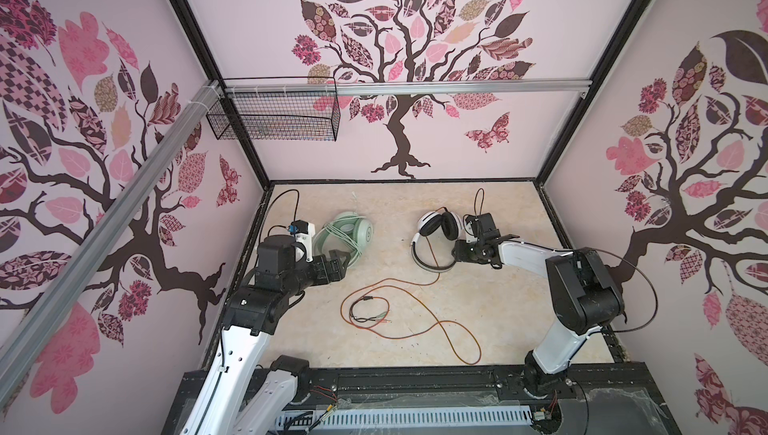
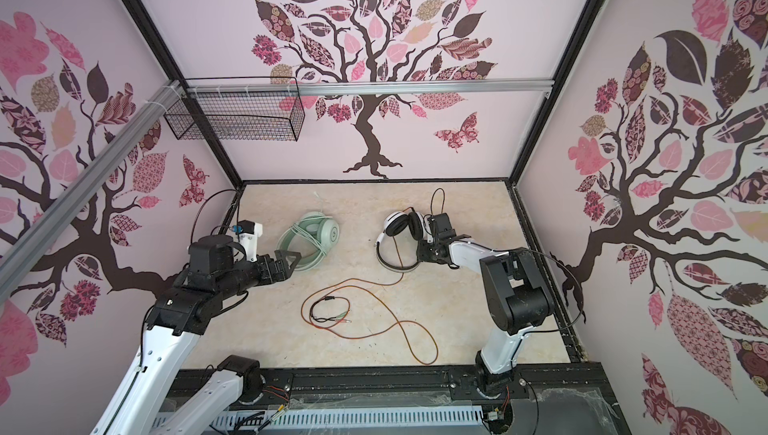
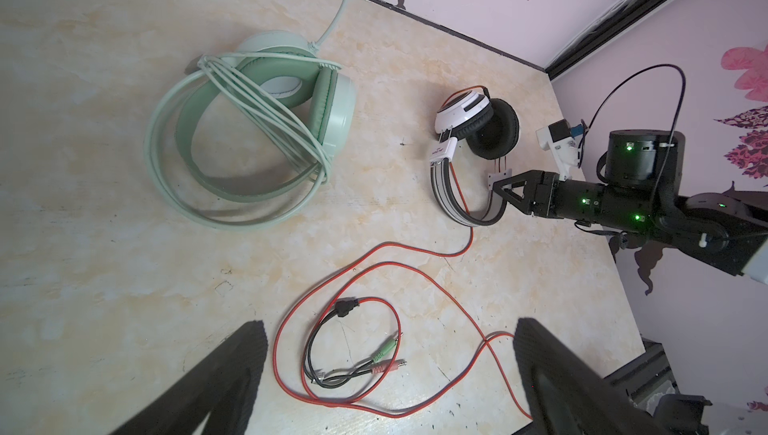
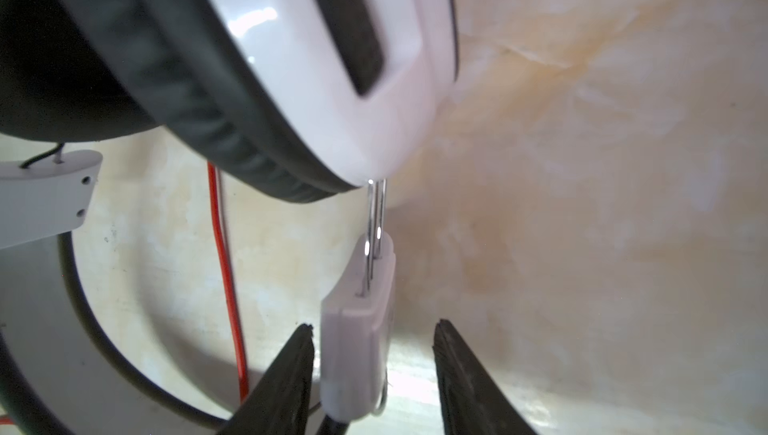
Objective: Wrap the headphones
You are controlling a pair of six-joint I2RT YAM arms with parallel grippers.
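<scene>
Orange-red cable (image 3: 415,248) of the white-and-black headset (image 1: 436,225), lying on the tabletop (image 1: 498,287), trails loose, so wrapping has barely begun: right gripper (image 4: 374,325), jaws apart around its headband slider (image 4: 357,345), should clamp next; left gripper (image 3: 388,323), jaws wide, hovers empty.

i'm looking at a pale marbled counter (image 1: 498,308). on its left side lies the green headset (image 1: 357,229), with its pale cable (image 3: 257,109) wound round the band. well apart to the right rests the white headset (image 1: 428,223). its red cable (image 3: 415,249) sprawls in loose loops over the middle, ending in a black lead (image 3: 308,350) with two plugs (image 3: 386,360).
</scene>
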